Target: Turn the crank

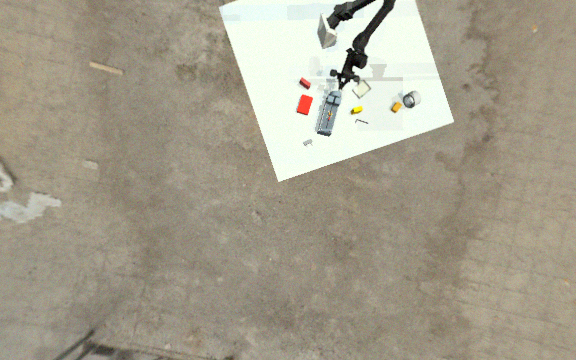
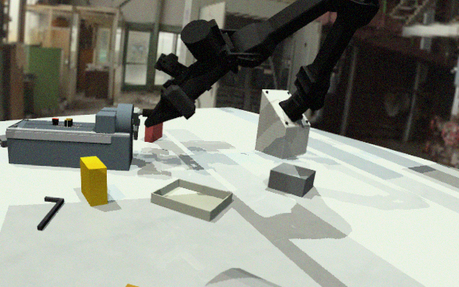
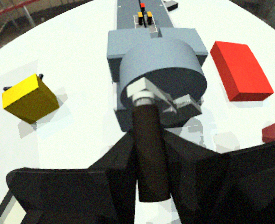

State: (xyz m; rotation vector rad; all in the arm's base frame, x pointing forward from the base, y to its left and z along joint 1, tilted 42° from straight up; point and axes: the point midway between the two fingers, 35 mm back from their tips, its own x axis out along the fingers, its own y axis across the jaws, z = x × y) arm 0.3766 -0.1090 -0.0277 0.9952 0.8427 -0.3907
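Observation:
The grey-blue slide machine [image 1: 329, 112] [image 2: 66, 149] [image 3: 144, 3] lies on the white table. Its round crank disc [image 3: 162, 70] [image 2: 126, 117] faces my gripper. On top, the red pointer [image 2: 55, 120] [image 3: 142, 8] sits a little farther from the crank end than the brass mark [image 2: 68, 121] [image 3: 146, 20]. My gripper [image 2: 151, 116] [image 3: 144, 133] [image 1: 340, 82] is at the crank end, shut on the dark cylindrical crank handle [image 3: 148, 125] [image 2: 145, 112].
Around the machine stand a yellow block [image 2: 93, 179] [image 3: 29, 98] [image 1: 356, 110], a flat red block [image 3: 241, 70] [image 1: 305, 104], a small red block [image 2: 154, 132] [image 1: 305, 83], a shallow tray [image 2: 209, 213] [image 1: 361, 89], a grey block [image 2: 291, 179], an Allen key [image 2: 50, 211] and a white wedge stand [image 2: 279, 127].

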